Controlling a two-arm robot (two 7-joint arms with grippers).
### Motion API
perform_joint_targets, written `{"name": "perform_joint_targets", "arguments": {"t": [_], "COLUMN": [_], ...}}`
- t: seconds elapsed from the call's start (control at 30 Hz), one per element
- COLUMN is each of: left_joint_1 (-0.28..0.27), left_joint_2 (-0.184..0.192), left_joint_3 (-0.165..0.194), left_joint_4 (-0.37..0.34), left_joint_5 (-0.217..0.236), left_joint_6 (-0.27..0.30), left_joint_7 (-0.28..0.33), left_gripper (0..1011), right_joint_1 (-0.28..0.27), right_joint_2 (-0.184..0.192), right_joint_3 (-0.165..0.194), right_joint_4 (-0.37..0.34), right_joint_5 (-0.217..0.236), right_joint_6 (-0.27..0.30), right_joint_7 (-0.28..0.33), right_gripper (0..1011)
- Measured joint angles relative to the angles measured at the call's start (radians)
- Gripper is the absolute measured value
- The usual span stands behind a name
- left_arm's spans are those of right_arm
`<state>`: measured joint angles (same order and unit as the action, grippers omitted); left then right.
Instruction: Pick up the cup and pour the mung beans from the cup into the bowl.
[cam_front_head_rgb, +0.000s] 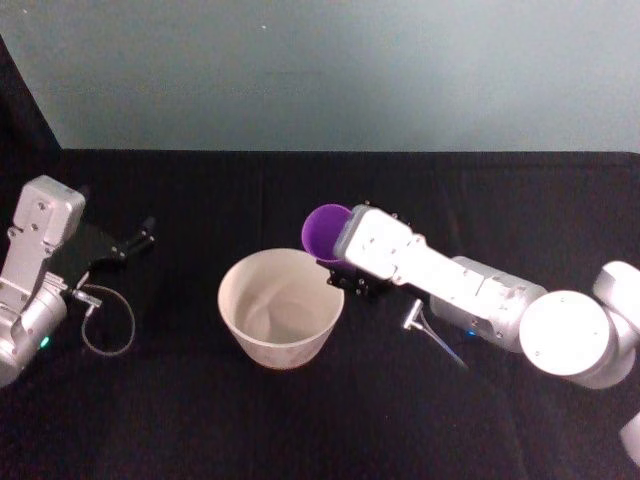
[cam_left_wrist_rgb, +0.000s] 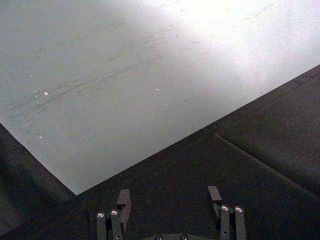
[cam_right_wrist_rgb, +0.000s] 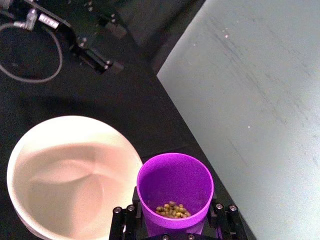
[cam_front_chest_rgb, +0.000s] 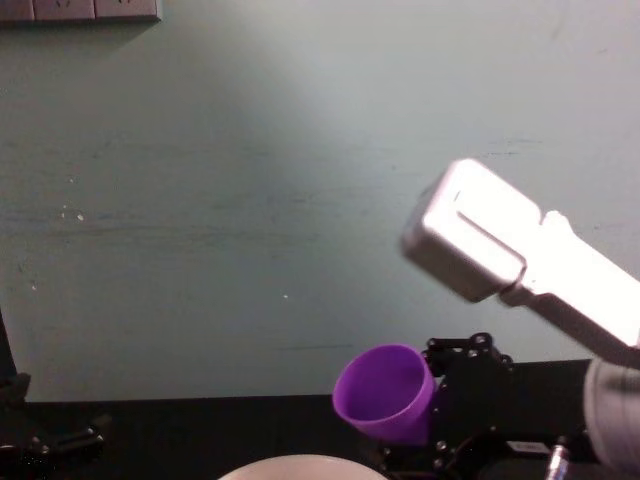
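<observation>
Few beans, all of them lying in the bottom of the cup: the right wrist view looks straight down its mouth at the small heap of mung beans. The right gripper has the cup clamped between its fingers, one on each side of the wall. The bowl sits just beside it, and I see no beans inside.

So I judge the pickup done and the pour itself left. The cup has to go over the rim and tip much further.

From the head view I get the layout. The cup hangs at the bowl's far right rim, mouth leaning toward it. The chest view adds height: the cup is clear of the black table, tilted, and above the bowl's edge. Neither of those two lets me see the beans.

The left gripper is parked well off to the left with its jaws wide and nothing between them.
</observation>
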<state>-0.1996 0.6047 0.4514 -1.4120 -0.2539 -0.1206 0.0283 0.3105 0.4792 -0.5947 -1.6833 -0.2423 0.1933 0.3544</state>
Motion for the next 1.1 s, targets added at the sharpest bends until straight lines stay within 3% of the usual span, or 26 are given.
{"name": "perform_joint_targets", "arguments": {"t": [0.43,1.1], "left_joint_1": [0.0,0.0], "left_joint_2": [0.0,0.0], "left_joint_3": [0.0,0.0], "left_joint_4": [0.0,0.0], "left_joint_5": [0.0,0.0], "left_joint_6": [0.0,0.0], "left_joint_7": [0.0,0.0], "left_gripper": [1000,1000], "right_joint_1": [0.08,0.128], "right_joint_2": [-0.018,-0.031], "right_joint_3": [-0.115,-0.197], "right_joint_4": [0.005,-0.003], "right_joint_5": [-0.252,-0.47], "right_joint_6": [0.065,0.081], "right_joint_7": [0.012,0.059], "right_gripper": [718,718]}}
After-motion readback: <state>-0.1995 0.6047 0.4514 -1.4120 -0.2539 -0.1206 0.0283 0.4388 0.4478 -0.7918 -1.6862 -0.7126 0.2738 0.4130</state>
